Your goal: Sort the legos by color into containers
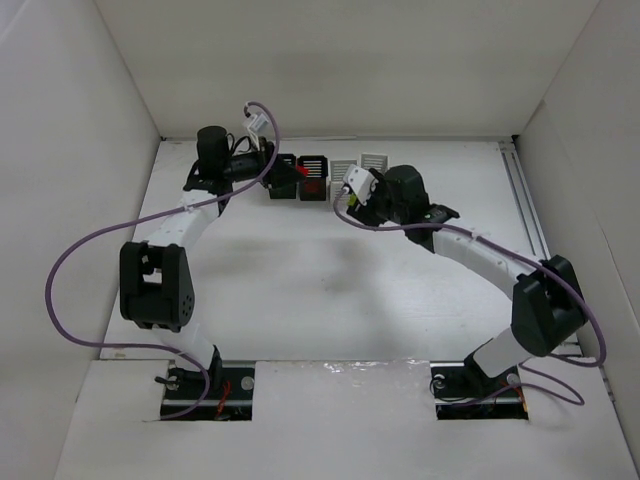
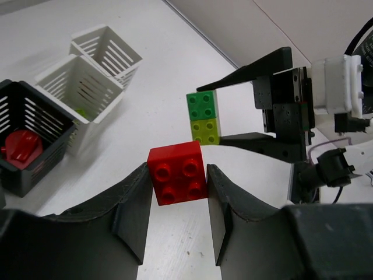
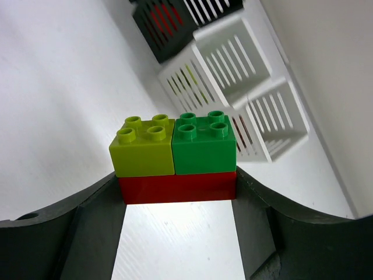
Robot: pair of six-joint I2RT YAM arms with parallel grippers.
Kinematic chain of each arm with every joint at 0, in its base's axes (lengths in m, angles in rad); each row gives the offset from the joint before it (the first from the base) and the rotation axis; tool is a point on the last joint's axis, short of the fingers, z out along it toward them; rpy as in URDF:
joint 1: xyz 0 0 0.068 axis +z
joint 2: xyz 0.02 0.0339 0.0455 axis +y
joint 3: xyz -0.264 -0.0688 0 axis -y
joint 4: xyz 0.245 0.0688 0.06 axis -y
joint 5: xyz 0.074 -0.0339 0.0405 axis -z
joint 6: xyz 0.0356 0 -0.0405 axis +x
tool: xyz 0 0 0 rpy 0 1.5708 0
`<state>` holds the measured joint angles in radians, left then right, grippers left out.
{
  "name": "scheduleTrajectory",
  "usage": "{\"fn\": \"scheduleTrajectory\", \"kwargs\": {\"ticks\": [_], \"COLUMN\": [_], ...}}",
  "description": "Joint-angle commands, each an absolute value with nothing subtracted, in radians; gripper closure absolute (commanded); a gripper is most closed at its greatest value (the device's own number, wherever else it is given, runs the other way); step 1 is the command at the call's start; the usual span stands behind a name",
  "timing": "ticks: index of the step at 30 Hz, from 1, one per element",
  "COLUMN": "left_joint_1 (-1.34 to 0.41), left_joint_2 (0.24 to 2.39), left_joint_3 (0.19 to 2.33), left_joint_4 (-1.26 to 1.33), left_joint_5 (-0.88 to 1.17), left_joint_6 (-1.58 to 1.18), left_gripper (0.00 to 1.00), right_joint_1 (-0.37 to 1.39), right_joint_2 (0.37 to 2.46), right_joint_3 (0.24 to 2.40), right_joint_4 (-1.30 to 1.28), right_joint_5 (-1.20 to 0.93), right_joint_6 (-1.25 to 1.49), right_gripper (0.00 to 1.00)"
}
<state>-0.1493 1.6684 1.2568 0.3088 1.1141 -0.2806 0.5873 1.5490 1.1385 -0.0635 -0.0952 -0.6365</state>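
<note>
While the white table (image 1: 300, 290) carries two white slotted plastic baskets (image 2: 96, 111) beside a black slotted basket (image 2: 44, 163) with a red piece (image 2: 22, 147) inside, the left gripper (image 2: 178, 184) clamps a square red plastic lego brick (image 2: 176, 174) aloft, and the right gripper (image 3: 178, 189) clamps a red-based lego stack (image 3: 175, 154) topped yellow-green and green.

table (image 1: 300, 290): white, matte | walls (image 1: 350, 70): 3 white panels around it | rail (image 1: 524, 195): along table's right edge

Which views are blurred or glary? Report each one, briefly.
Left wrist: red brick sharp, its own fingers soft. Right wrist: green brick crisp, white basket behind slightly soft. Top external: even light, glossy sheen on the table near edge.
</note>
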Motion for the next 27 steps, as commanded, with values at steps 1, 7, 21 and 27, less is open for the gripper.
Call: {"fn": "scheduleTrajectory", "kwargs": {"ticks": [1, 7, 21, 27], "left_joint_1": [-0.147, -0.236, -0.299, -0.319], "left_joint_2": [1.612, 1.722, 1.999, 2.034], "left_joint_3": [1.288, 1.506, 1.796, 1.805], "left_joint_4": [0.368, 0.092, -0.025, -0.035], "left_joint_5": [1.091, 0.757, 0.383, 0.383], "left_joint_6": [-0.284, -0.043, -0.018, -0.009], "left_gripper": [1.00, 0.97, 0.92, 0.90], "right_joint_1": [0.549, 0.472, 0.334, 0.314], "right_joint_2": [1.486, 1.465, 1.442, 1.453], "right_joint_3": [1.120, 1.137, 1.284, 1.315], "right_joint_4": [-0.038, -0.069, -0.235, -0.253], "right_joint_5": [-0.074, -0.109, -0.440, -0.466], "right_joint_6": [-0.629, -0.534, -0.428, -0.428], "right_gripper": [1.00, 1.00, 1.00, 1.00]}}
